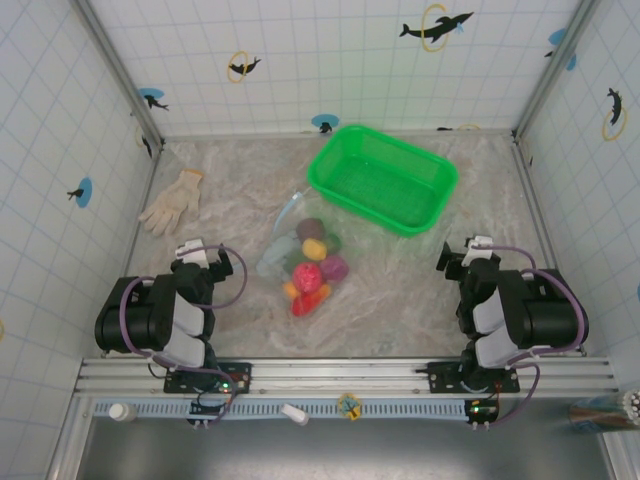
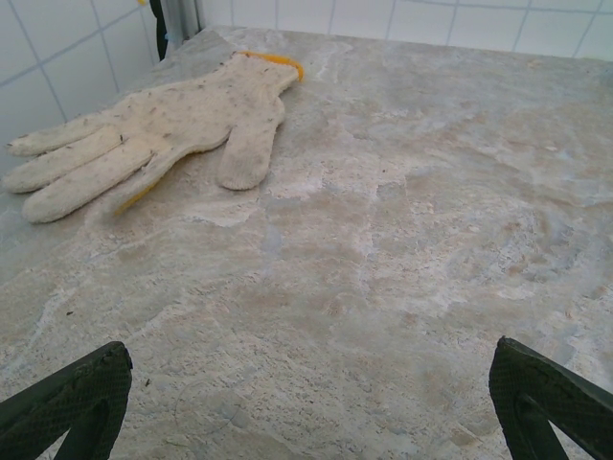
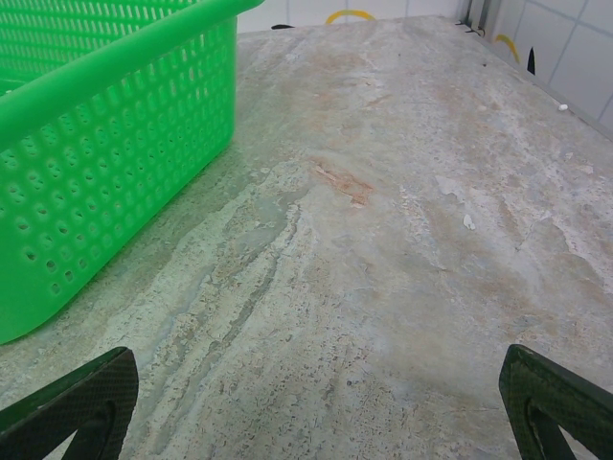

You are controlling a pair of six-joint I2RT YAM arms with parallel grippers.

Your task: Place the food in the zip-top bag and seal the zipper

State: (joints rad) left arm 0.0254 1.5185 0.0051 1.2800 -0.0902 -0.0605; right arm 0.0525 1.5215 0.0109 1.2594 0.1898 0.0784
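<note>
Noted left gripper [image 1: 207, 256] and right gripper [image 1: 470, 255] both spread wide, empty, parked at either side of table, well apart from the work. Found food [image 1: 311, 266] heaped mid-table on or inside zip-top bag [image 1: 280, 225]; cannot tell which. Zipper too faint to place. Recommend pinning one bag corner, confirming contents inside, then pressing along the mouth end to end.

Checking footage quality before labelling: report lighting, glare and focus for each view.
Top external: even, soft light, sharp; the zip-top bag is hard to make out against the table. Left wrist: the glove is crisp, the left gripper's fingertips dark and soft-edged. Right wrist: the green basket tints the table beside it green; no harsh shadows.
</note>
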